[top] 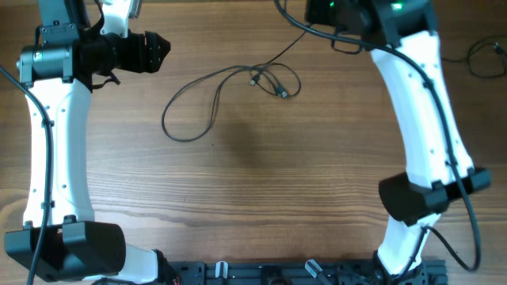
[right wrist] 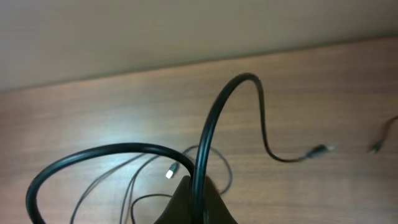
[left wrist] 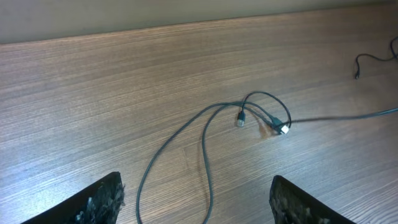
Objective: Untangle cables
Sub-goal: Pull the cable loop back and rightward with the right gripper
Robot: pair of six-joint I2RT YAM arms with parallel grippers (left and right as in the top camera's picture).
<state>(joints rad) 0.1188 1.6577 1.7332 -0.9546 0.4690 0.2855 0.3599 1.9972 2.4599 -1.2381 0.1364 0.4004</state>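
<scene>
The cables lie at the table's back centre as thin black strands, with a wide loop to the left and a small knot with two plug ends. In the left wrist view the loop runs between my open left gripper, whose fingers hold nothing; the plugs lie beyond. From above, the left gripper sits left of the loop. My right gripper is shut on a black cable that arches up and ends in a plug.
Another thin black cable lies at the far right edge of the table, also seen as a cable end in the left wrist view. The right arm spans the right side, the left arm the left side.
</scene>
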